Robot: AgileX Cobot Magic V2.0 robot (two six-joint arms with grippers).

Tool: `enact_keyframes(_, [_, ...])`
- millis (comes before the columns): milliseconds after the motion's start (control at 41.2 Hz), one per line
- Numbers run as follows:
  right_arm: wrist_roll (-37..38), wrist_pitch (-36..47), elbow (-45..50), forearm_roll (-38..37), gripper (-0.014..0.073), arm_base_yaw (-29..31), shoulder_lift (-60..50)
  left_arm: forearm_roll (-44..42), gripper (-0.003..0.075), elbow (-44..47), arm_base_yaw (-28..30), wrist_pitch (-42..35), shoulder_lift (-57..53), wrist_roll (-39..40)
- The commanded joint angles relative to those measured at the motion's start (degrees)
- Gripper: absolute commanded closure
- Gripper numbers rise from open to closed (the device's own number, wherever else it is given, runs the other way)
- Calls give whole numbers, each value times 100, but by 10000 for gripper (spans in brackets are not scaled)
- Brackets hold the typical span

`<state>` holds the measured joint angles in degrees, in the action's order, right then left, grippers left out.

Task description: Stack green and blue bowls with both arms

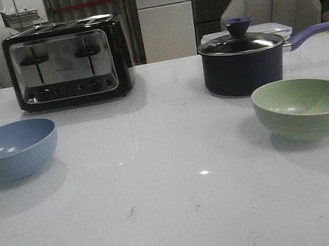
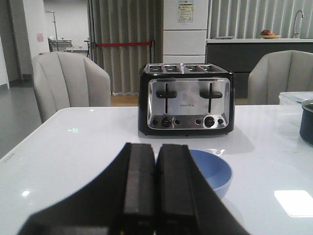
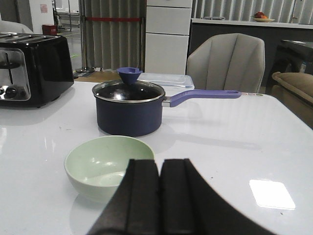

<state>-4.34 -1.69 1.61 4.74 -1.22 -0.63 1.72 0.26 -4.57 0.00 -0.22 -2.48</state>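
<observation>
The blue bowl [image 1: 11, 149] stands upright and empty on the white table at the left. The green bowl [image 1: 305, 106] stands upright and empty at the right. Neither arm shows in the front view. In the left wrist view my left gripper [image 2: 156, 149] is shut and empty, short of the blue bowl [image 2: 212, 171], whose near side it hides. In the right wrist view my right gripper [image 3: 160, 164] is shut and empty, short of the green bowl [image 3: 100, 164] and partly covering its near rim.
A black and chrome toaster [image 1: 69, 63] stands at the back left. A dark navy lidded pot [image 1: 242, 61] with a purple handle [image 1: 317, 31] stands just behind the green bowl. A clear lidded box [image 1: 257, 31] lies behind the pot. Grey chairs stand beyond the table's far edge.
</observation>
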Motion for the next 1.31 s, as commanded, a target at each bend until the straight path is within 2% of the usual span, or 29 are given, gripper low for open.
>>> enact_keyframes(0, [-6,517,-18,-14,538,41,-109,35,627,15,11,-464,-118,41])
enact_keyframes(655, [-6,543,-18,-14,538,41,-109,35,627,15,11,-464,-118,41])
enact_keyframes(801, [-6,561,-164,-14,538,41,-109,35,627,-65,11,-747,-118,41])
enact_keyframes(1044, [-6,318,-1299,-14,538,41,-35,35,627,-921,11,-776,-72,41])
enact_keyframes(1286, [-6,-810,-2782,-14,538,41,961,-267,627,-2100,11,-175,536,-23])
